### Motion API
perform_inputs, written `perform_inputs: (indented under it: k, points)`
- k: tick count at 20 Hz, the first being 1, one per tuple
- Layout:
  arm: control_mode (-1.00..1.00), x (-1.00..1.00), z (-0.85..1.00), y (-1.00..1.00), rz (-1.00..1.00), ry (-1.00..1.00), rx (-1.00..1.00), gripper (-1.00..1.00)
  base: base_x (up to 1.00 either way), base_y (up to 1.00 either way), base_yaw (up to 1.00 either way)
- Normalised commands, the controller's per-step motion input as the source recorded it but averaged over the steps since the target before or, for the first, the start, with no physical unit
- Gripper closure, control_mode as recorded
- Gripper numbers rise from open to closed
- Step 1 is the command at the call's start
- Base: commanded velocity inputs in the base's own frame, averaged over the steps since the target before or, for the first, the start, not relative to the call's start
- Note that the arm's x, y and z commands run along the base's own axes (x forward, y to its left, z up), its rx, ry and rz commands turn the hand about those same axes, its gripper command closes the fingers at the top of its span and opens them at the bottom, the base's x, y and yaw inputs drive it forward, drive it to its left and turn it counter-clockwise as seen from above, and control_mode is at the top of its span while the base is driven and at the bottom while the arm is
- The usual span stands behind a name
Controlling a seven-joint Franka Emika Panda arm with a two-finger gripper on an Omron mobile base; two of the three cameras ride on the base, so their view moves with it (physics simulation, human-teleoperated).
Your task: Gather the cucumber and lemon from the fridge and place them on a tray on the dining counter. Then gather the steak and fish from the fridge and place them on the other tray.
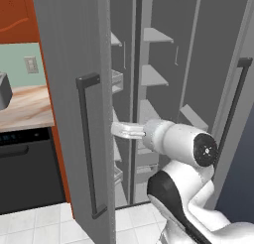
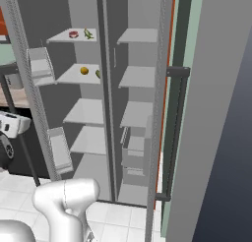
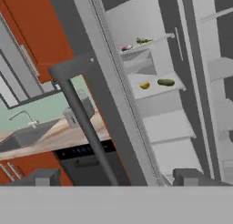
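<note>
Grey fridge (image 2: pixel 108 113) stands with both doors open. Its top left shelf (image 2: pixel 64 37) carries the steak (image 2: pixel 74 34) and the fish (image 2: pixel 88 34); the shelf below holds the lemon (image 2: pixel 84 70) and cucumber (image 3: pixel 165 82). The gripper (image 3: pixel 118 178) hangs released, in front of the left door's edge, grasping nothing.

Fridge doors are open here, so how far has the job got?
Done: both fridge doors stand open. In hand: nothing; the claw is open and empty beside the left door's handle. Left: lemon and cucumber sit on one shelf, steak and fish above; all four remain.
</note>
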Motion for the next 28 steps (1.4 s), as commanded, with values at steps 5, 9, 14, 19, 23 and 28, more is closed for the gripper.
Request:
perform_inputs:
  k: [5,9,14,19,23,28]
  points:
    - [-1.0,0.15,0.31,-0.56,0.0,0.12,0.23,-1.0,0.0,0.0,0.0]
    - [-1.0,0.42,0.15,-0.38,0.0,0.15,0.21,-1.0,0.0,0.0,0.0]
    - [-1.0,0.53,0.01,-0.22,0.02,0.18,0.15,-1.0,0.0,0.0,0.0]
    - [-1.0,0.66,-0.01,-0.06,0.0,0.16,0.09,-1.0,0.0,0.0,0.0]
    - [-1.0,0.76,-0.1,0.0,0.0,0.16,0.04,-1.0,0.0,0.0,0.0]
    - [-1.0,0.83,-0.13,0.0,0.0,0.14,0.07,-1.0,0.0,0.0,0.0]
